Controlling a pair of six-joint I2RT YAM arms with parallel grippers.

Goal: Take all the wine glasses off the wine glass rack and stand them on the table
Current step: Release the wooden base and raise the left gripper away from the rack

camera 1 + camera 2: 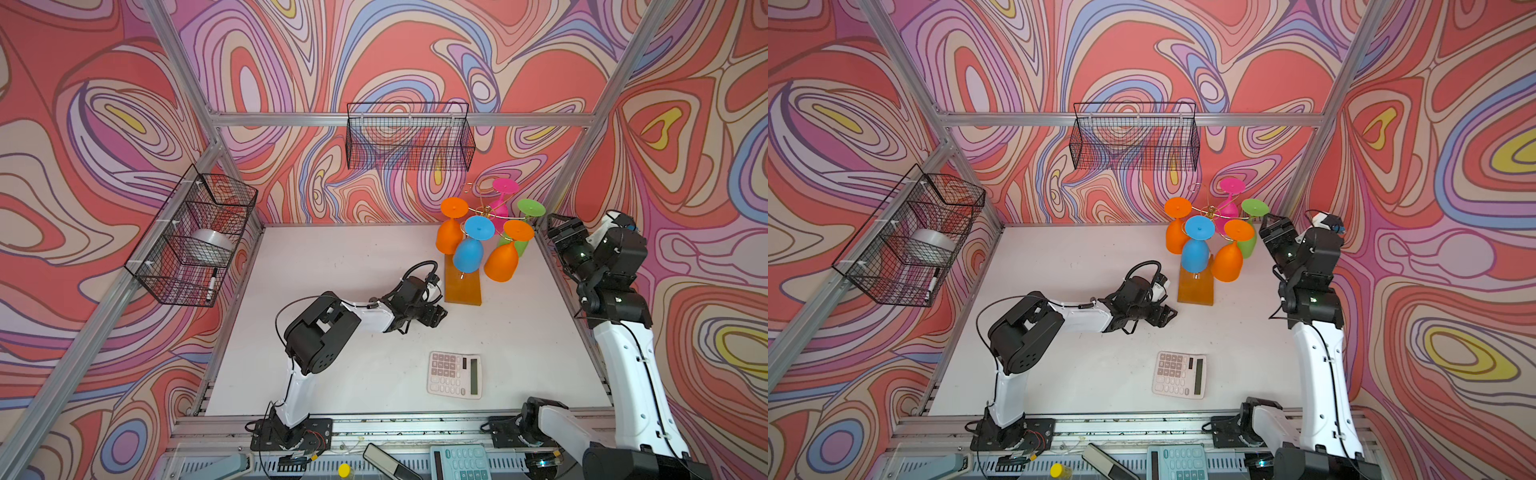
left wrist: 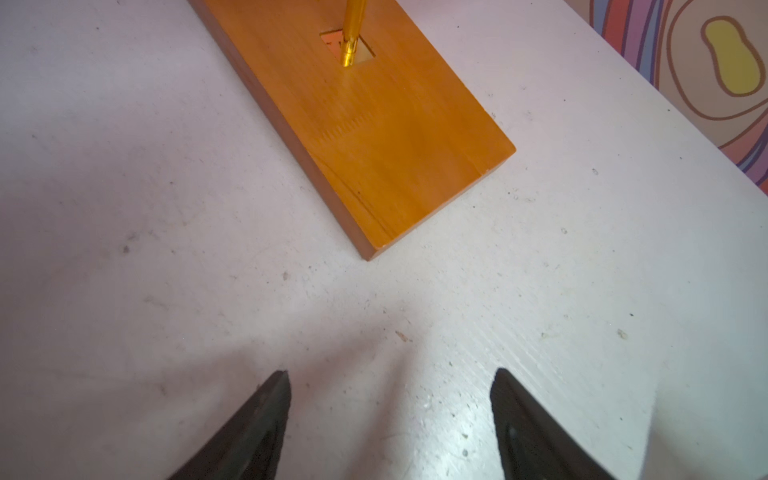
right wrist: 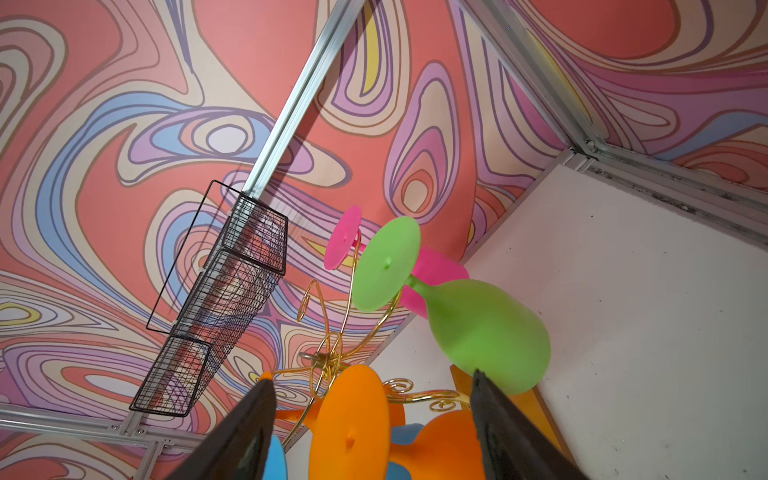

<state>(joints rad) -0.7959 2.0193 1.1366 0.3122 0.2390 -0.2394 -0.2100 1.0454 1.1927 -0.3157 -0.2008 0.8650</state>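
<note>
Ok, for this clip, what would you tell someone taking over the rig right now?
Left claw: open, empty, low over the table, just short of the wooden base of the wine glass rack.
Right claw: open, empty, raised beside the rack, facing the green glass and an orange glass.
Done: nothing removed; five glasses hang upside down on the rack.
Left: grip one glass, probably the green or nearer orange, slide it off its arm, set it down.
</note>
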